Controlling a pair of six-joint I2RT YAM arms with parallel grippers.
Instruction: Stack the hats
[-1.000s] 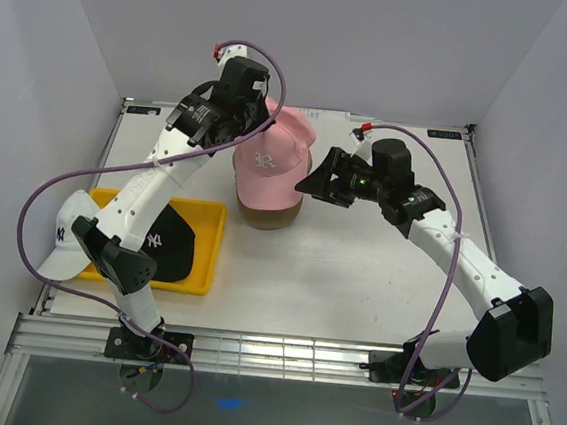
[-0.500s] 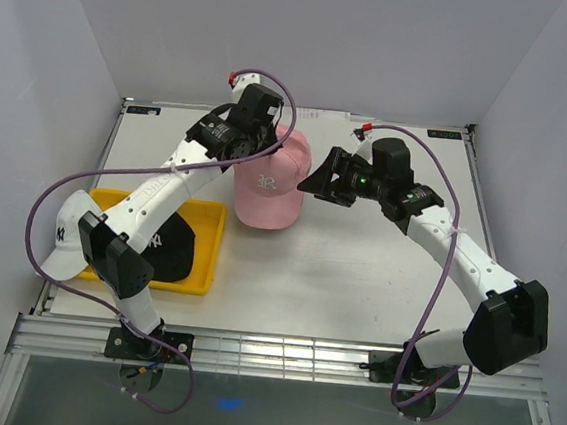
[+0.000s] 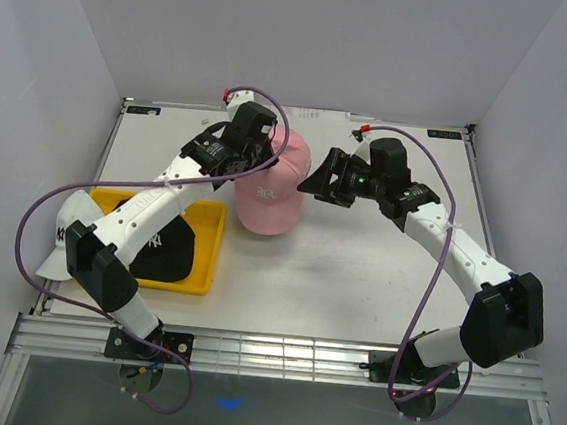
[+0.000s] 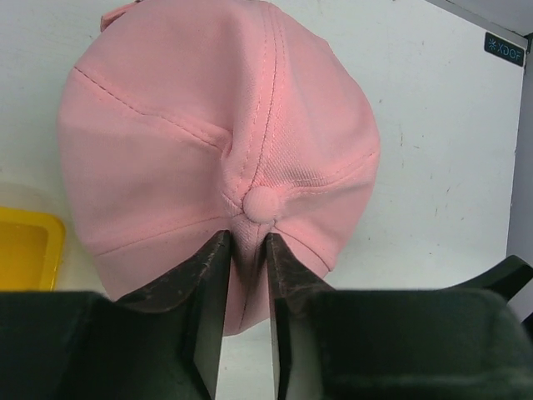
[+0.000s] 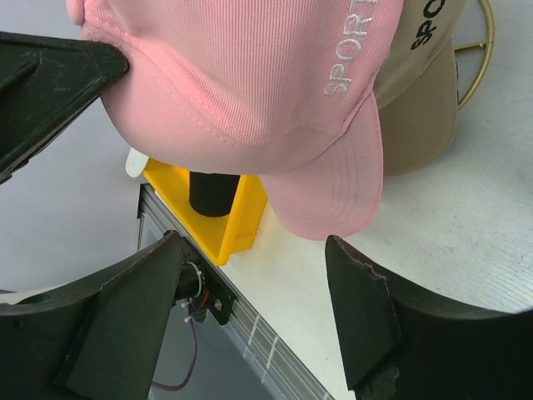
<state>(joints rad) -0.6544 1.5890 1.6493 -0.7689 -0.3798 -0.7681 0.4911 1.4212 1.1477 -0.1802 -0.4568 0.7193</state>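
Observation:
The pink hat [image 3: 273, 193] sits over the tan hat, which shows only in the right wrist view [image 5: 420, 92], behind the pink brim [image 5: 333, 192]. My left gripper [image 3: 253, 164] is shut on a fold of the pink hat's crown [image 4: 225, 125], just below the top button. My right gripper [image 3: 314, 181] is open and empty just right of the pink hat, not touching it. The black hat [image 3: 167, 246] lies in the yellow tray [image 3: 211, 258]. The white hat [image 3: 63, 240] lies left of the tray, partly behind my left arm.
A gold wire stand [image 5: 485, 42] shows behind the tan hat. The yellow tray's corner [image 5: 241, 218] lies near the table's front edge. White enclosure walls stand on three sides. Purple cables loop from both arms.
My left gripper has lowered the pink hat onto the tan hat, which no longer shows in the top view. The right gripper has stayed open in place.

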